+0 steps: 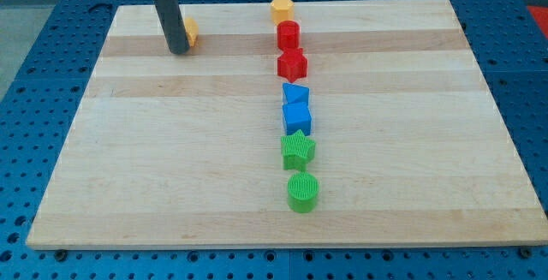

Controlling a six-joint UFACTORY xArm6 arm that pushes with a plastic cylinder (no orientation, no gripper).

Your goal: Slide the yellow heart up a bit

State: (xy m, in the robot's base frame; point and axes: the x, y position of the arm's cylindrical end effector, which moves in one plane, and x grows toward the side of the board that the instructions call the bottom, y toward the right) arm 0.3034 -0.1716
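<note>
In the upper left of the frame my tip point(179, 50) rests on the pale wooden board point(171, 177), a bare dark rod with nothing to clench or release, simply pressing down on the surface. Just to its right, touching or nearly so, peeks a small yellow-orange plastic block point(192, 31), mostly hidden behind the rod; I judge this to be the yellow heart, though its shape cannot be made out from here. It already sits close to the board's top edge, so "up a bit" means a short nudge only. The tip stands to the left of and slightly below the block, so pushing straight up from here would probably graze its side and spin it; better, I think, to come round beneath its lower edge, centre on it, then push gently toward the top of the frame and stop early, before it runs off the board. Moving right to the middle of the frame, a column of blocks runs top to bottom: a yellow-orange hexagonal block point(282, 8), a red cylinder point(288, 34), a red block of star-like shape point(292, 64), two blue blocks point(296, 107) pressed together, a green star point(298, 150) and a green cylinder point(302, 192). All stand well apart from the tip, so they should not interfere.
</note>
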